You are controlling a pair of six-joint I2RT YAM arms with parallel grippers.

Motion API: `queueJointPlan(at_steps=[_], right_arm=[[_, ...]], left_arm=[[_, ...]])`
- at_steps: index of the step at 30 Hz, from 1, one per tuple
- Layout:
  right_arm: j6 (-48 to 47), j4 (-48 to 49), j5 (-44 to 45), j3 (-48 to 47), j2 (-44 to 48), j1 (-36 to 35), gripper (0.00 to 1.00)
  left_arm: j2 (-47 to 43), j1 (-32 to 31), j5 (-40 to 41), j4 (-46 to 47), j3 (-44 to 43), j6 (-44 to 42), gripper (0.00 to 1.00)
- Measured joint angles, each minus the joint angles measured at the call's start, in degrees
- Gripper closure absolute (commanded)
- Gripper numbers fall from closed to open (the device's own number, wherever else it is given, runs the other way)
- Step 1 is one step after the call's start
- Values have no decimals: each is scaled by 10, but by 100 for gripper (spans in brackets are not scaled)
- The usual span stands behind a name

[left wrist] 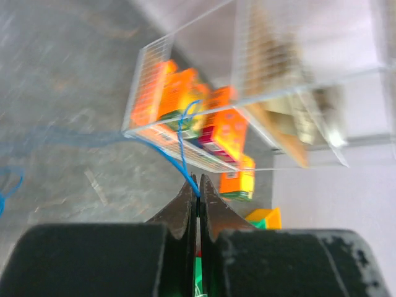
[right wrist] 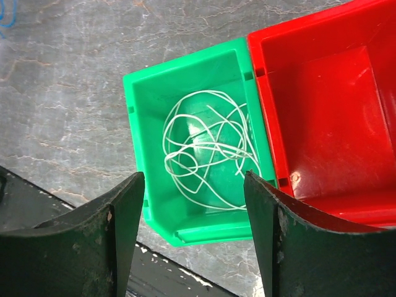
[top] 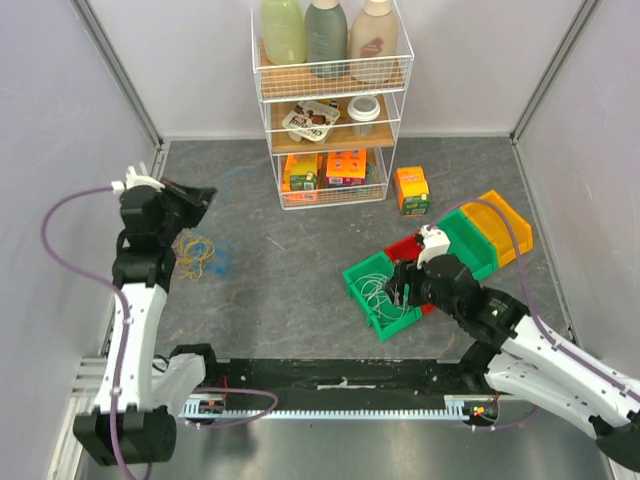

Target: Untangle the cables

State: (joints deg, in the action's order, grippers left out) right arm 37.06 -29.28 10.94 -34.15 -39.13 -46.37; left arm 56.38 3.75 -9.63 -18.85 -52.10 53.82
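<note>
Cables parted: white in a bin, yellow and blue far to the left.
Left pincer (left wrist: 198, 189) is closed tight with a thin blue cable (left wrist: 180, 148) running into its tips, seemingly pinched there, though the wrist view is blurred. Loose yellow cable (top: 195, 255) coils lie on the tabletop (top: 300, 260) at 9 o'clock, just at 6 o'clock from that pincer. Right pincer (right wrist: 193, 179) hangs wide open, holding nothing, over the green bin (right wrist: 139, 124) at 4 o'clock, where the white cable (right wrist: 207, 154) lies looped. A red bin (right wrist: 322, 105) touches the green one at its 3 o'clock side.
</note>
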Motion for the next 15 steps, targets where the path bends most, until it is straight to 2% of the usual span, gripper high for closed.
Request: queueJointPlan(at_steps=[4, 9, 12, 15], right_arm=[[-13, 1, 10, -13, -29, 0, 28], [-22, 4, 9, -32, -43, 0, 27], [-25, 15, 7, -38, -44, 0, 27], [-26, 26, -1, -37, -42, 0, 26]], left_arm=[[-89, 0, -60, -11, -76, -57, 98], [-94, 0, -188, -2, -164, -92, 98], [-103, 0, -261, 33, -156, -82, 98], [-124, -9, -300, 78, -90, -47, 98]])
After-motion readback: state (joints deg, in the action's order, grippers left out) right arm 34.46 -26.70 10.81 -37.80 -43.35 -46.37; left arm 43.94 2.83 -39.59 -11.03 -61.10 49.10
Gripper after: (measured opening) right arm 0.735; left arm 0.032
